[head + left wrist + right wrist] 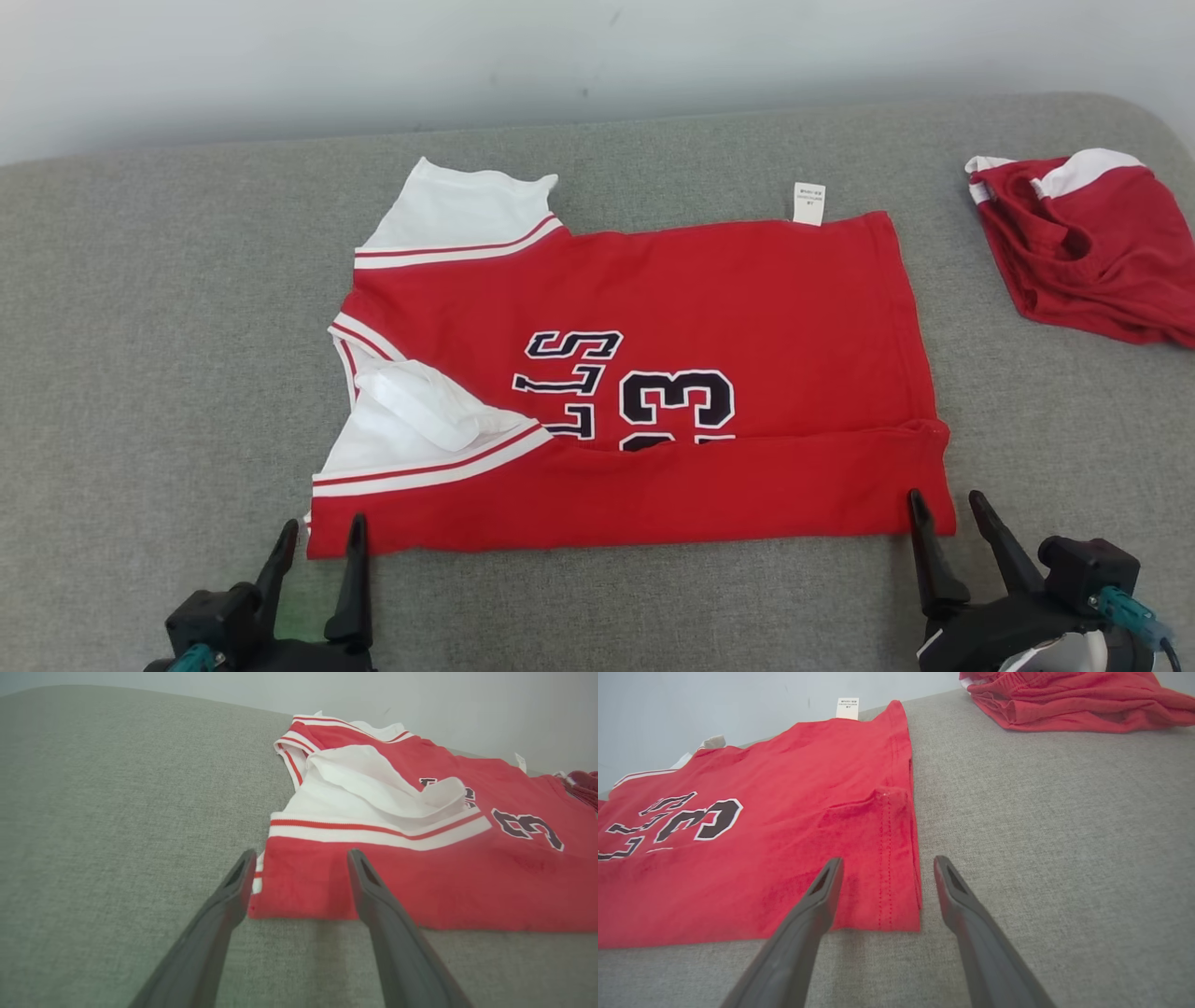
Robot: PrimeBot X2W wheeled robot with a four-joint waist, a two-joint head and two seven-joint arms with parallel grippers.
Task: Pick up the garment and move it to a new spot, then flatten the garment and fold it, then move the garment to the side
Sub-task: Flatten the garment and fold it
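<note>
Two claws stand open at the near edge of the garment (pixel 747 308), and neither one holds anything. The garment is a red jersey with white sleeves and dark print. It lies spread out in the middle of the grey cushion (pixel 140 373), with the collar toward the left edge of the cushion and the hem toward the right. Its near long edge is folded up over the body and covers the lower part of the print.

The left claw (pixel 323 523) is at the near left corner of the garment. In the left wrist view this corner lies between the two fingers of the left claw (pixel 302 854): one finger is over the bare cushion just beside the cloth, the other is over the red fold. The right claw (pixel 945 497) is at the near right corner. In the right wrist view the hem corner lies between the fingers of the right claw (pixel 888 860), with the outer finger over the cushion. Whether the tips touch the cloth, I cannot tell.

A second red cloth (pixel 1092 243) lies crumpled at the far right corner of the cushion, well apart from the garment.
</note>
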